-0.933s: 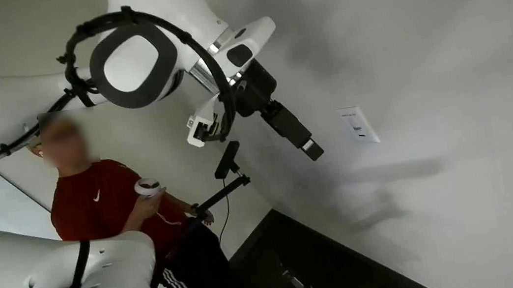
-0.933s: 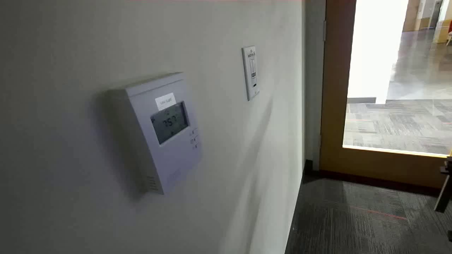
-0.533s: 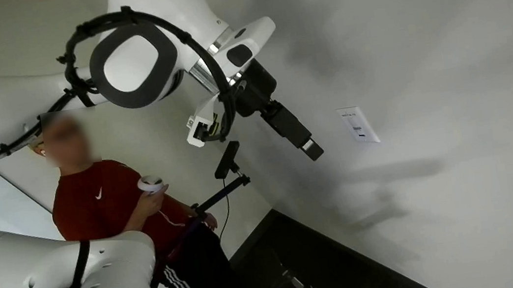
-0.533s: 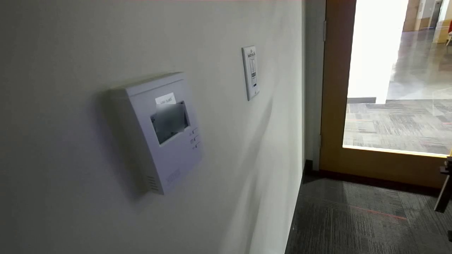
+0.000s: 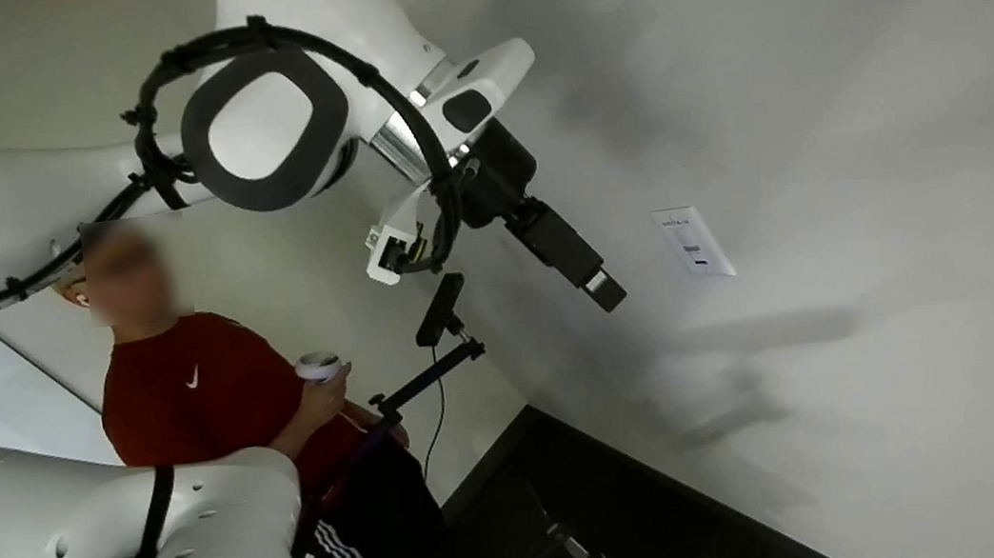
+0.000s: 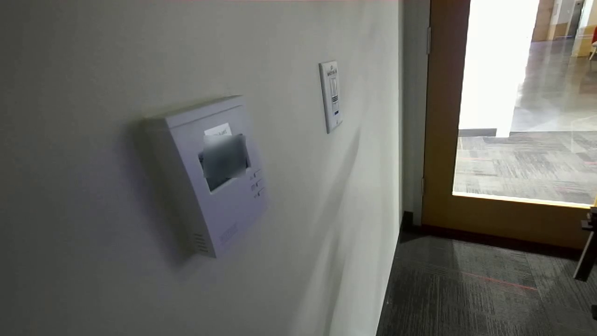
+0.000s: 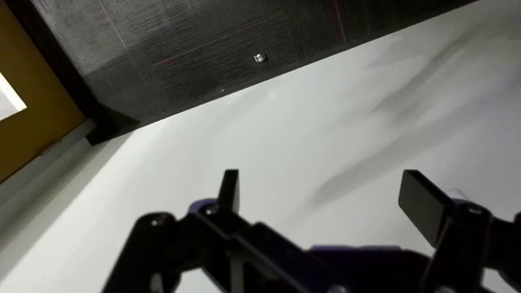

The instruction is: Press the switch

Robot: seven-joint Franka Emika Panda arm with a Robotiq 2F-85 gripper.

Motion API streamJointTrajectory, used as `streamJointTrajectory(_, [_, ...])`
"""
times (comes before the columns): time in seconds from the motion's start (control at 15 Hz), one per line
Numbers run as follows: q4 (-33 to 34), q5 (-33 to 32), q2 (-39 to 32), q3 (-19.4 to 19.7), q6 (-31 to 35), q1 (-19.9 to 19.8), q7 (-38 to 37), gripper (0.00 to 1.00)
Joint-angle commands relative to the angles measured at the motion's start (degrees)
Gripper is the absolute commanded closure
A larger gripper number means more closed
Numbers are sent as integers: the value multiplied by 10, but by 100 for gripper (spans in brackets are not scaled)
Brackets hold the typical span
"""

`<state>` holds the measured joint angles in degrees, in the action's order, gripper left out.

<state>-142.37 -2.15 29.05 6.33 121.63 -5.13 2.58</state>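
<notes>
Pointing toward 5 o'clock: your gripper [image 5: 607,291], as an exterior view shows it, touching nothing you can see.
Jaws: wide apart in the wrist view, your 2 fingers [image 7: 421,207] holding nothing, with wall [image 7: 285,134] beyond the gap.
Pale scrap [image 7: 456,194]: just past the finger on the 3 o'clock side, too hidden for you to name.
Switch [image 5: 694,242]: on the wall at 2 o'clock from your jaws in an exterior view, near but apart; how deep the gap runs, you cannot tell.
Switch's long axis: 11 to 5 o'clock there, almost your gripper's own line; in an exterior view the switch [image 6: 331,97] stands close to 12 to 6, with no gripper before it.
Your next move: likely bring the fingers together into 1 narrow tip, shift toward 2 o'clock, then press; pushing straight along 5 o'clock would probably miss.
Wall box [image 6: 219,196]: at 8 o'clock from the switch, probably not your target.
Door [image 6: 440,121]: farthest, at 3 o'clock from the switch.
</notes>
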Motion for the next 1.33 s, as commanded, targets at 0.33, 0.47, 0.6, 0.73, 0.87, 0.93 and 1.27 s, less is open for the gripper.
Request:
streamJointTrajectory(0.33, [-49, 13, -67, -31, 182, 65, 53, 0])
streamJointTrajectory(0.47, [-53, 17, -96, -42, 233, 82, 54, 26])
streamJointTrajectory(0.6, [-52, 27, -123, -52, 274, 95, 45, 41])
streamJointTrajectory(0.73, [-53, 41, -145, -59, 311, 106, 40, 58])
streamJointTrajectory(0.87, [-53, 54, -161, -66, 337, 111, 39, 73])
streamJointTrajectory(0.93, [-53, 62, -165, -65, 341, 115, 43, 80])
streamJointTrajectory(1.27, [-55, 97, -164, -62, 324, 115, 43, 100])
